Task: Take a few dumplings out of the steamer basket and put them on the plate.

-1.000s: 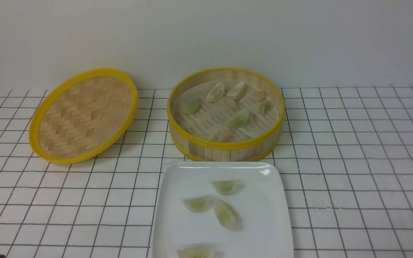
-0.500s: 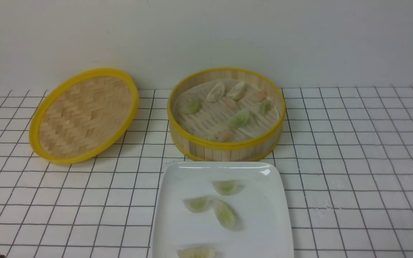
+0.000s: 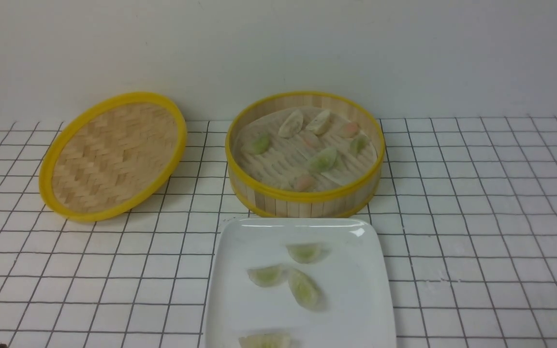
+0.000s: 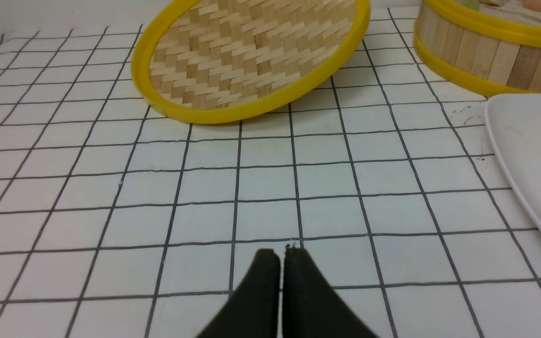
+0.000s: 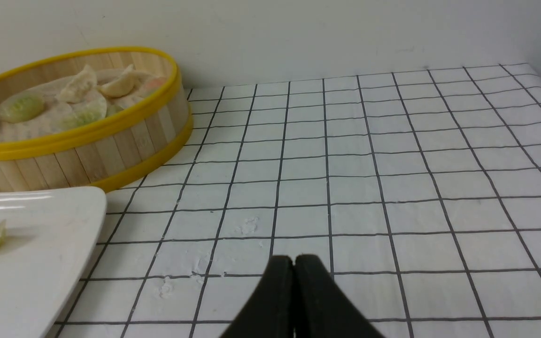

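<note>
Your front view cuts off the plate (image 3: 356, 299) at the lower edge, and with it the nearest of the dumplings (image 3: 265, 340). Neither arm appears there. Each wrist view shows you only the tips of its tool, left (image 4: 280, 256) and right (image 5: 293, 263); the steamer basket (image 4: 482, 51) is cropped.

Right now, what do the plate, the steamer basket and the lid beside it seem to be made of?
Plate: likely glazed ceramic or melamine; glossy white with a bright glare spot. Steamer basket: upright pale bamboo slats, matte, with smooth yellow rims, possibly plastic. Lid: woven bamboo strips in a herringbone pattern, yellow rim.
</note>
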